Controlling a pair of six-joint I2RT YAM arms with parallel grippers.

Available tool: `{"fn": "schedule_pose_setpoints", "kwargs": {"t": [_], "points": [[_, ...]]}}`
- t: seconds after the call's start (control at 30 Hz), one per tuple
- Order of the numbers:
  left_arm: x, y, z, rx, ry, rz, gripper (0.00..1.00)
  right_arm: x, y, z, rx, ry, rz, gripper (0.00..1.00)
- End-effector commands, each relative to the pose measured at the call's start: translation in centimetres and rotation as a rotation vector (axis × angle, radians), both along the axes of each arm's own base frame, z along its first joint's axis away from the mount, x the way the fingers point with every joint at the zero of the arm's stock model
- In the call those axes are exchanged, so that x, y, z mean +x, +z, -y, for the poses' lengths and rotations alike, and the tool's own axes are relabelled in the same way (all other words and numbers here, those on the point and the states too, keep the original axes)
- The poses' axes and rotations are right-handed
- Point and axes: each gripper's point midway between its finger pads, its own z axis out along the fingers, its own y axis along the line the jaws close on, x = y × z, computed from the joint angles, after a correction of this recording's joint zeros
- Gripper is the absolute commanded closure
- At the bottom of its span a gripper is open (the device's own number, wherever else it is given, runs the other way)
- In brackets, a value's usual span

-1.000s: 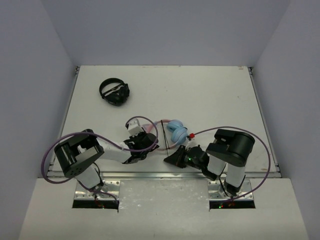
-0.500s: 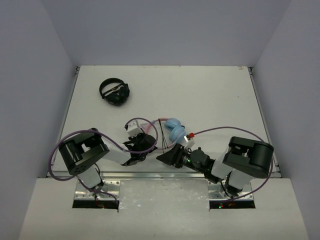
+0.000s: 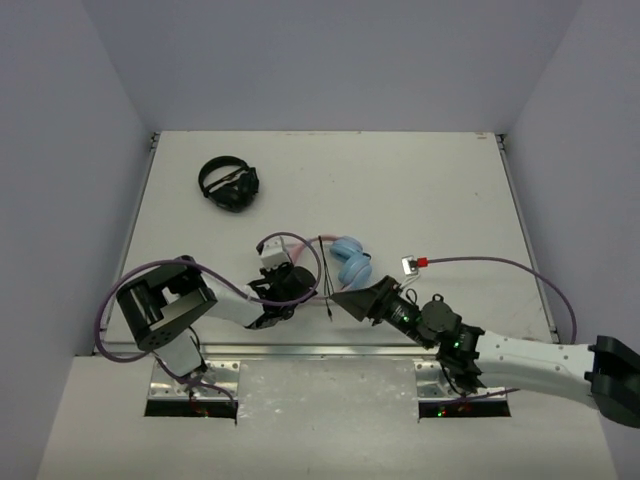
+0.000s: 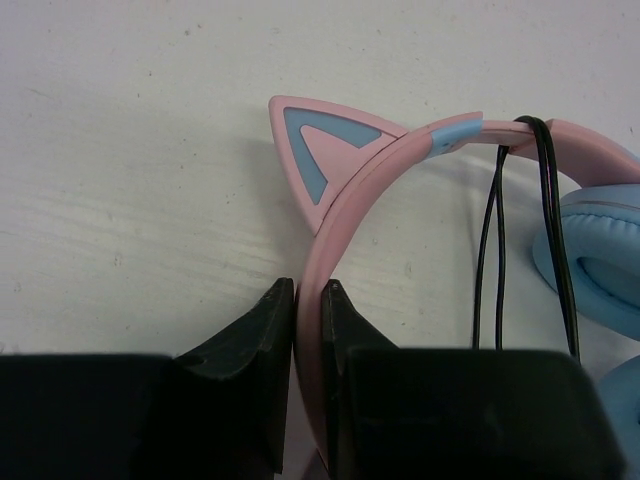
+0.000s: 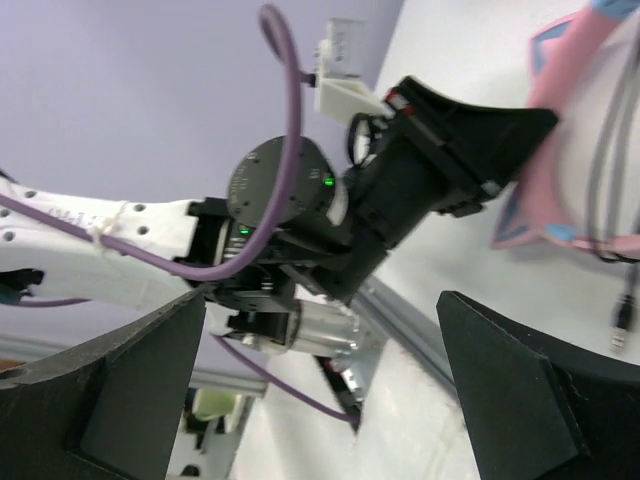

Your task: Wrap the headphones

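Observation:
The headphones (image 3: 347,262) lie near the table's front middle, with a pink headband (image 4: 372,168), a cat ear (image 4: 312,142) and light blue earcups (image 4: 597,262). Their thin black cable (image 4: 553,222) is looped over the band, and its plug (image 5: 622,327) lies loose on the table. My left gripper (image 4: 308,290) is shut on the headband, one finger on each side; in the top view the left gripper (image 3: 297,285) sits just left of the earcups. My right gripper (image 3: 346,300) is just in front of the earcups. In its wrist view the right gripper (image 5: 322,300) stands wide open and holds nothing.
A smaller all-black pair of headphones (image 3: 230,184) lies at the back left. My right arm (image 3: 500,345) stretches above the table's front edge. Purple hoses (image 3: 130,290) loop out from both arms. Walls close in the table on three sides.
My right gripper has opened wide. Its arm has risen and stretched out above the front edge. The headphones have shifted slightly left.

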Motion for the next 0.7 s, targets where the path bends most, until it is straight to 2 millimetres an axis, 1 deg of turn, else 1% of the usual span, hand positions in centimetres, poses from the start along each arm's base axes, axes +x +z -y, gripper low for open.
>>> {"fn": "schedule_pose_setpoints", "kwargs": {"t": [0.0, 0.03, 0.07, 0.1, 0.13, 0.17, 0.2, 0.23, 0.27, 0.33, 0.37, 0.47, 0.5, 0.53, 0.57, 0.6, 0.67], "points": [[1.2, 3.2, 1.3, -0.017, -0.021, 0.067, 1.0, 0.3, -9.7, 5.0, -0.357, -0.119, -0.055, 0.01], [1.3, 3.2, 1.4, 0.0, -0.036, 0.068, 1.0, 0.3, -10.7, 5.9, -0.421, -0.133, -0.071, 0.01], [1.3, 3.3, 1.6, 0.002, -0.047, 0.067, 1.0, 0.7, -9.8, 6.0, -0.422, -0.155, -0.048, 0.01], [1.4, 3.3, 1.8, 0.004, -0.058, 0.07, 1.0, 0.8, -9.3, 6.3, -0.416, -0.164, -0.032, 0.01], [1.4, 3.3, 2.0, 0.025, -0.087, 0.069, 1.0, 0.6, -10.4, 7.0, -0.47, -0.163, -0.042, 0.01], [1.4, 3.3, 2.3, 0.024, -0.109, 0.068, 1.0, 0.9, -8.9, 6.8, -0.463, -0.17, -0.014, 0.01], [1.3, 2.9, 2.2, 0.039, -0.109, 0.056, 1.0, 1.0, -7.8, 6.8, -0.457, -0.174, 0.001, 0.01], [1.4, 2.8, 2.3, 0.047, -0.117, 0.052, 1.0, 1.0, -8.1, 7.1, -0.492, -0.174, -0.003, 0.01], [1.4, 2.7, 2.3, 0.052, -0.12, 0.048, 1.0, 1.1, -7.3, 7.1, -0.5, -0.172, 0.016, 0.01], [1.2, 1.9, 2.4, 0.072, -0.131, 0.027, 0.99, 1.0, -6.8, 7.2, -0.51, -0.163, 0.03, 0.01], [1.2, 1.6, 2.4, 0.081, -0.131, 0.017, 0.97, 1.0, -6.3, 7.1, -0.513, -0.156, 0.049, 0.01], [1.1, 0.9, 2.2, 0.099, -0.131, 0.0, 0.91, 0.9, -5.6, 6.9, -0.513, -0.144, 0.07, 0.01], [1.1, 0.7, 2.0, 0.108, -0.128, -0.004, 0.82, 0.9, -5.6, 6.9, -0.516, -0.14, 0.072, 0.01], [1.0, 0.6, 1.8, 0.109, -0.12, -0.005, 0.77, 0.8, -5.6, 6.9, -0.521, -0.138, 0.074, 0.01], [1.0, 0.6, 1.6, 0.113, -0.114, -0.005, 0.67, 0.8, -5.6, 7.0, -0.521, -0.138, 0.074, 0.01], [1.0, 0.6, 1.4, 0.112, -0.105, -0.004, 0.62, 0.8, -5.7, 7.0, -0.522, -0.139, 0.076, 0.01], [0.9, 0.9, 0.8, 0.11, -0.087, -0.001, 0.56, 0.8, -5.6, 7.1, -0.515, -0.142, 0.078, 0.01]]}}
